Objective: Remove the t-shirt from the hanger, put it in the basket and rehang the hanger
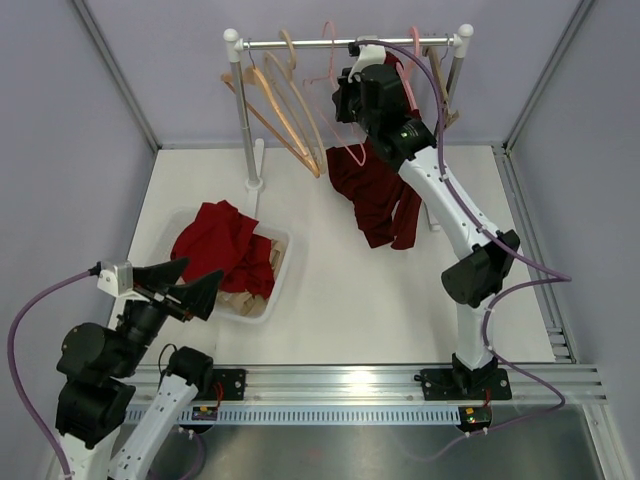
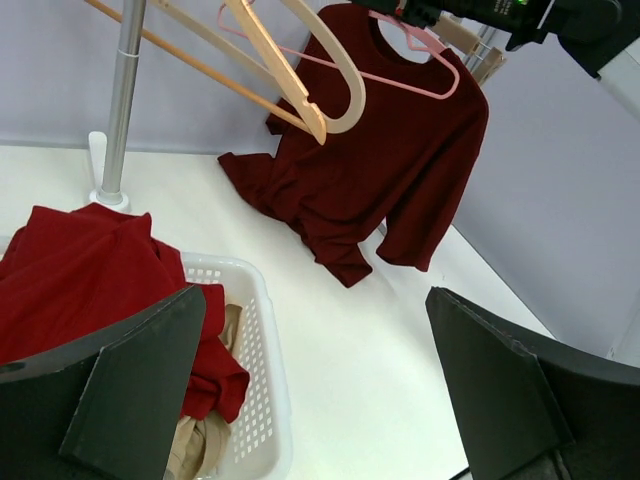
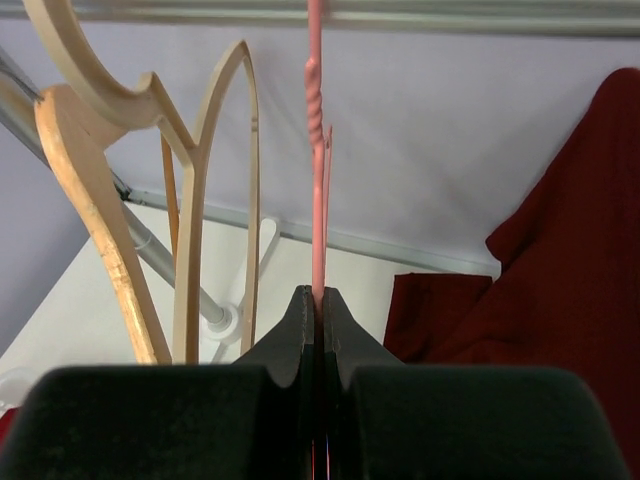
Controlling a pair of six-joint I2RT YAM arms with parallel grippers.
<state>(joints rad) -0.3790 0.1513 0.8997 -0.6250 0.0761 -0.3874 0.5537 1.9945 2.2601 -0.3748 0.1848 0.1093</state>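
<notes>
Right end effector [image 3: 318, 305] clamped on pink hanger [image 3: 316, 150], dark red t-shirt [image 2: 390, 150] hung on another pink hanger, left end effector [image 1: 192, 283] stood wide apart, empty, near white basket [image 1: 282, 275]

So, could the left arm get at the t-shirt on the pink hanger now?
Probably yes: the left gripper is open and faces the t-shirt across bare table, with the laundry basket off to its side. Whether it stretches that far is uncertain.
</notes>
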